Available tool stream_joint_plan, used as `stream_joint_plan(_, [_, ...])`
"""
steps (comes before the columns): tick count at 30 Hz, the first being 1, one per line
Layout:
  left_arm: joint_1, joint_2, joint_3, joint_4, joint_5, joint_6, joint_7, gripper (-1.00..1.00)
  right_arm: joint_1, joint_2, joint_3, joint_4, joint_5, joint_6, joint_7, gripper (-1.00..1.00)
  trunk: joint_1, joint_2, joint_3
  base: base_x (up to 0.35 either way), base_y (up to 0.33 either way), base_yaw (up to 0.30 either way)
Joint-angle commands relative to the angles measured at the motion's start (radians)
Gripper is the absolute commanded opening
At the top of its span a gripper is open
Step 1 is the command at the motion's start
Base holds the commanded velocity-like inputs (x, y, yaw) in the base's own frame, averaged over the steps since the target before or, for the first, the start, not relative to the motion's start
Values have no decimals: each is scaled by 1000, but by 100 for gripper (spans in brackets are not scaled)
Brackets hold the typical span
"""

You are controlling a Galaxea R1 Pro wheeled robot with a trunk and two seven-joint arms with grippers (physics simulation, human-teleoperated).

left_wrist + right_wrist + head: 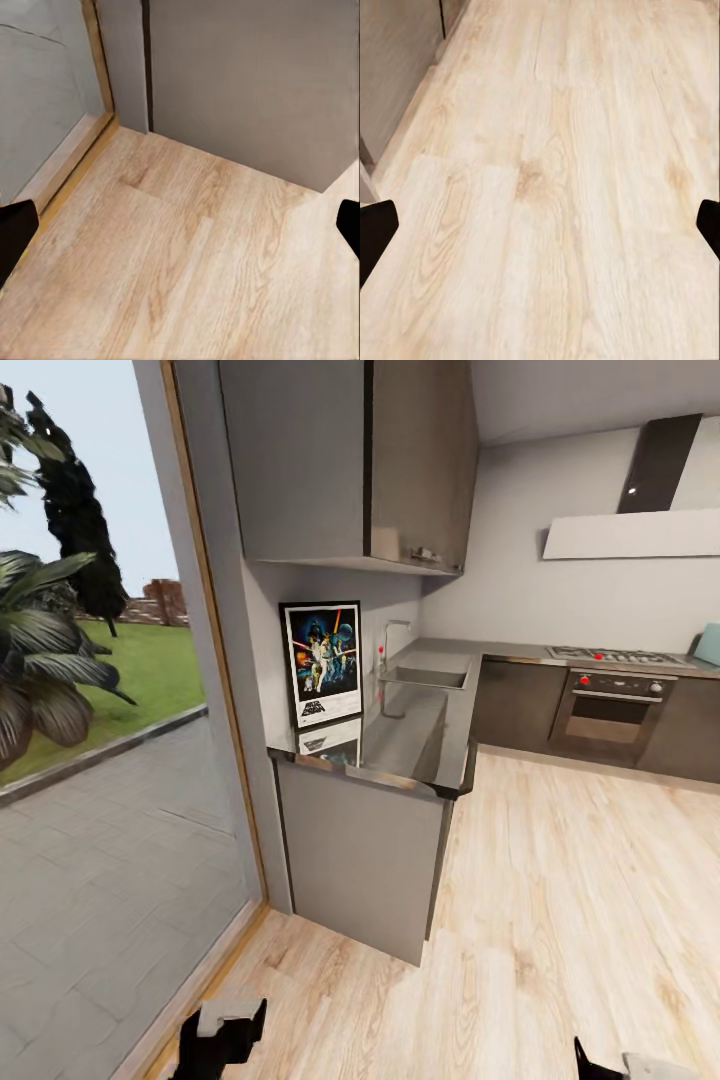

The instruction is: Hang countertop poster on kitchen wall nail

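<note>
The poster (322,663) stands upright against the wall at the near end of the kitchen countertop (412,748). It has a black frame, a white border and dark blue artwork, and it is mirrored in the glossy slab. Farther along the countertop lie the inset sink (428,678) and thin tap (393,634). My left gripper (222,1032) (180,229) hangs low over the wooden floor in front of the grey cabinet end, open and empty. The right gripper (602,1062) (540,232) is also low over the floor, open, with nothing between its fingers.
A tall window with a wooden frame (215,690) runs along the left. A grey upper cabinet (340,460) hangs over the poster. The oven (612,710), hob (615,656) and hood (630,535) are at the back right. Pale wood floor (560,900) stretches ahead and to the right.
</note>
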Motion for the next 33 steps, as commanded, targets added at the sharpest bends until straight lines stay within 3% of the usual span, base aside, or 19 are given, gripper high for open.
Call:
stream_joint_plan(1, [0, -4, 1, -56, 0, 38, 0, 100, 16, 1, -5, -34, 1, -5, -1, 100, 0, 0, -1, 0, 0, 0])
stream_joint_plan(2, [-1, -37, -1, -227, -1, 153, 2, 100, 123, 6, -19, -232, 1, -8, -2, 100, 0, 0, -1, 0, 0, 0])
stream_joint_plan(4, [-25, -72, -2, -276, -5, 224, 4, 100, 181, 9, -23, -333, 2, -8, -3, 100, 0, 0, -1, 0, 0, 0])
stream_joint_plan(8, [-154, -102, -2, -308, -9, 341, 6, 100, 228, 15, -52, -415, 2, -10, -6, 100, 0, 0, -1, 0, 0, 0])
stream_joint_plan(11, [-267, -112, -2, -311, -12, 410, 8, 100, 243, 43, -121, -438, 2, -15, -8, 100, 0, 0, -1, 0, 0, 0])
stream_joint_plan(12, [-443, -118, -2, -287, -11, 482, 8, 100, 251, 76, -196, -421, 6, -61, -9, 100, 0, 0, -1, 0, 0, 0])
stream_joint_plan(13, [-512, -119, -2, -259, -11, 510, 8, 100, 253, 82, -211, -405, 7, -73, -8, 100, 0, 0, -1, 0, 0, 0])
stream_joint_plan(14, [-544, -120, -2, -242, -11, 521, 8, 100, 253, 84, -215, -397, 7, -77, -8, 100, 0, 0, -1, 0, 0, 0])
stream_joint_plan(15, [-652, -121, -2, -178, -9, 546, 8, 100, 254, 87, -227, -360, 9, -87, -8, 100, 0, 0, -1, 0, 0, 0])
stream_joint_plan(21, [-783, -121, -2, -115, -10, 561, 8, 100, 255, 84, -229, -296, 11, -95, -7, 100, 0, 0, -1, 0, 0, 0])
stream_joint_plan(27, [-968, -121, -1, -4, -9, 564, 9, 100, 255, 83, -230, -275, 32, -97, -6, 100, 0, 0, -1, 0, 0, 0])
stream_joint_plan(33, [-1015, -118, 4, 29, -9, 560, 9, 100, 255, 83, -235, -273, 37, -99, -6, 100, 0, 0, -1, 0, 0, 0])
